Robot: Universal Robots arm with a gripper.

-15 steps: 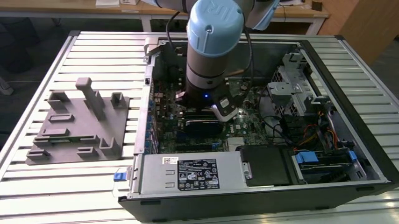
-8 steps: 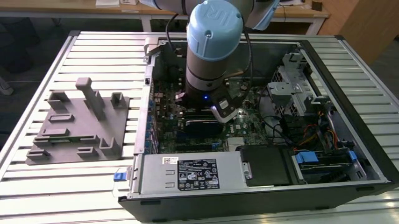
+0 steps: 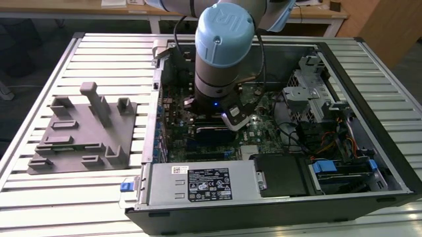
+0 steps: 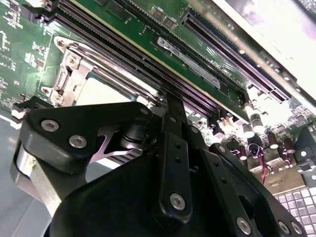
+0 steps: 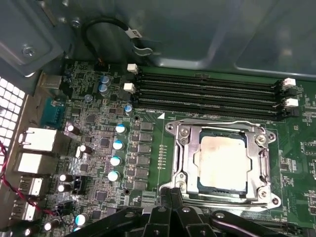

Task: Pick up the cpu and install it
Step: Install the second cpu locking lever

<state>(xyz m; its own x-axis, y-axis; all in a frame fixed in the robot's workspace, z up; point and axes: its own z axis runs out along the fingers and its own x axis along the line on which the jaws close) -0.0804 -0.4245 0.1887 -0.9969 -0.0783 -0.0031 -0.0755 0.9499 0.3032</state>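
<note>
From outside, the arm hides the cpu (image 5: 221, 158); the first wrist view shows it seated in its socket (image 5: 180, 153). The jaws stand shut, with nothing between them.

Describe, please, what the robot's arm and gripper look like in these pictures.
In the exterior view the arm is a thick grey cylinder with a pale blue round cap and a black cable running down beside it. In the second wrist view the gripper is matte black, built of flat linked bars joined by silver screws.
</note>
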